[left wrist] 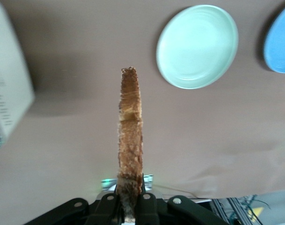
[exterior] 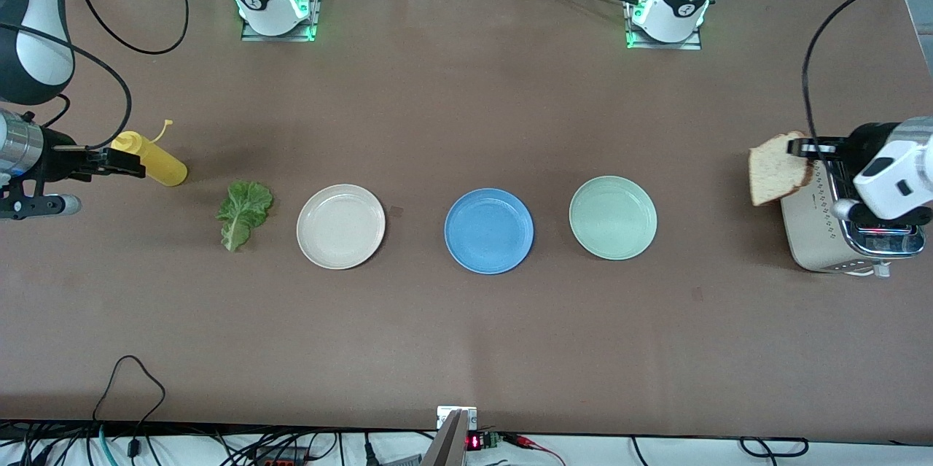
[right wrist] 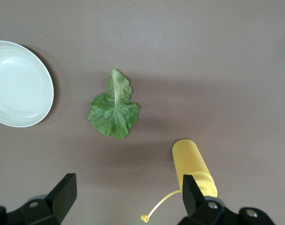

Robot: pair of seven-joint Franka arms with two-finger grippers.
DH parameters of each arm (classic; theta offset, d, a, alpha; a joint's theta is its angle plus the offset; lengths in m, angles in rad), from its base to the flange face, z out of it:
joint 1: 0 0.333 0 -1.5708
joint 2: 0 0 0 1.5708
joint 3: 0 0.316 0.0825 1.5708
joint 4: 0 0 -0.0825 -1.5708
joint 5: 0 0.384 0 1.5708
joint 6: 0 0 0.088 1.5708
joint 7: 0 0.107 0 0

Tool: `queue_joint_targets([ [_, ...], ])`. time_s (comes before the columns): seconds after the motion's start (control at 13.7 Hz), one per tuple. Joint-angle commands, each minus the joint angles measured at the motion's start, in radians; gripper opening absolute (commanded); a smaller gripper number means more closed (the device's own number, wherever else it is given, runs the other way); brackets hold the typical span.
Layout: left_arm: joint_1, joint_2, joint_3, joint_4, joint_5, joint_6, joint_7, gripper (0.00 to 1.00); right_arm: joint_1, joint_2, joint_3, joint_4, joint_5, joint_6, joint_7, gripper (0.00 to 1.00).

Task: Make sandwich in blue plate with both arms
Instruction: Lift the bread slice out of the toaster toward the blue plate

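The blue plate (exterior: 488,230) lies bare in the middle of the table, between a cream plate and a mint-green plate. My left gripper (exterior: 798,147) is shut on one slice of toasted bread (exterior: 780,168) and holds it upright in the air beside the toaster, over the table. In the left wrist view the slice (left wrist: 131,136) shows edge-on between the fingers of my left gripper (left wrist: 129,206). The green lettuce leaf (exterior: 244,213) lies on the table beside the cream plate. My right gripper (exterior: 135,164) is open and empty over the yellow bottle. No other slice shows.
A cream-white plate (exterior: 340,226) and a pale mint-green plate (exterior: 612,217) flank the blue one. A yellow squeeze bottle (exterior: 151,159) lies on its side near the lettuce. A cream toaster (exterior: 824,233) stands at the left arm's end of the table.
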Motion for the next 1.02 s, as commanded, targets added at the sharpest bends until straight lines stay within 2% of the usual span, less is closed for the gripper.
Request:
queue_joint_targets([
  [0.0,-0.050,-0.002,-0.007,-0.041,-0.076,0.072,-0.047,0.07,-0.014,0.000,0.007,0.004,0.016,-0.012,0.007,1.00],
  [0.29,-0.172,0.003,-0.009,-0.128,-0.170,0.288,-0.087,0.05,-0.025,0.000,0.007,0.000,0.016,-0.014,0.007,1.00],
  [0.51,-0.280,0.004,-0.009,-0.186,-0.179,0.465,-0.114,0.03,-0.019,0.000,0.007,0.004,0.016,-0.014,0.007,1.00],
  [0.73,-0.363,0.045,-0.009,-0.188,-0.193,0.544,-0.200,0.03,-0.022,0.008,0.008,0.000,0.017,-0.012,0.009,1.00],
  [0.95,-0.419,0.122,-0.009,-0.185,-0.306,0.694,-0.202,0.02,-0.010,0.031,0.010,-0.001,0.017,-0.002,0.012,1.00],
])
